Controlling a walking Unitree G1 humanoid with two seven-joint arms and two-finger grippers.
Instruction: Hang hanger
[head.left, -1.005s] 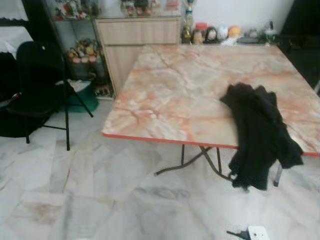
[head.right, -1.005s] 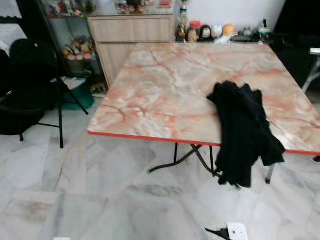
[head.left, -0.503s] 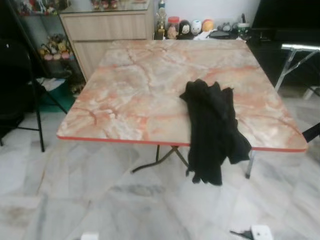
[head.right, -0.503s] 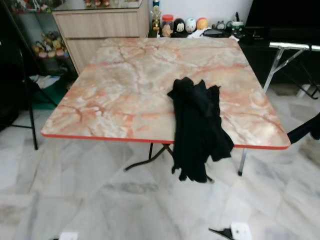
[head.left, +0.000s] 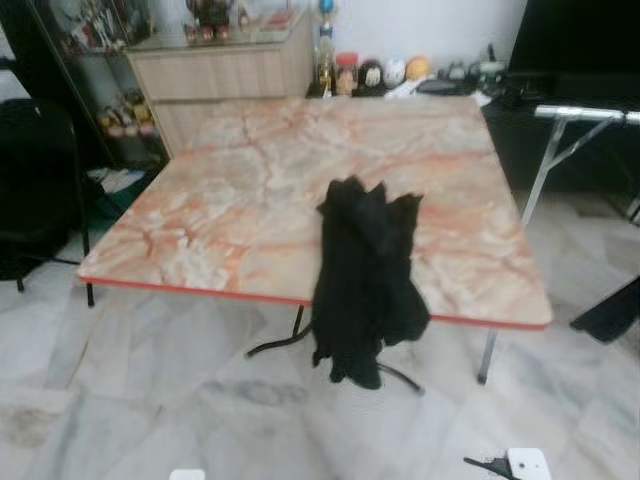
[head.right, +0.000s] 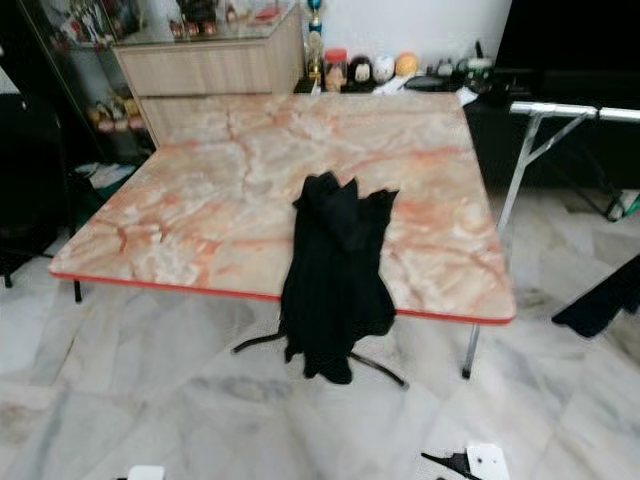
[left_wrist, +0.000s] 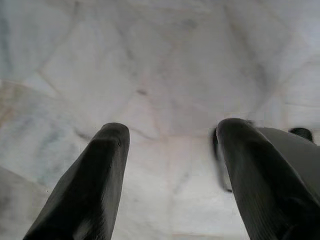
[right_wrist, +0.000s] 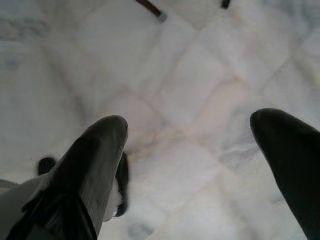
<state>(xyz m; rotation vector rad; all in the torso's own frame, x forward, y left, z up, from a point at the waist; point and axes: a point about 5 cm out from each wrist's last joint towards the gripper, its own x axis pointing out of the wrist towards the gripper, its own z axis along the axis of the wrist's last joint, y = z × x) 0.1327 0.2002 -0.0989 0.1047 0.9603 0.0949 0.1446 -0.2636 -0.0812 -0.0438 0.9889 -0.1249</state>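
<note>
Since the earlier frame your view has swung and the black garment (head.left: 363, 280) now sits near the middle of the picture instead of off to the right; that is the camera turning, as the garment lies at the same spot on the desk (head.left: 230, 210). It is draped over the near red edge, its upper part bunched on the marble top, its lower part hanging toward the floor. You cannot make out a hanger under the cloth; if there is one, judge it to be at the bunched upper end. Expect the fabric to be soft, limp and light, likely to slide off the smooth top if tugged from below, so take hold at the collar end on the desk, where anything stiff would be. Your left gripper (left_wrist: 170, 150) and right gripper (right_wrist: 190, 145) both hang over the floor tiles, fingers spread wide and holding nothing. No brand, label or writing can be read anywhere.
</note>
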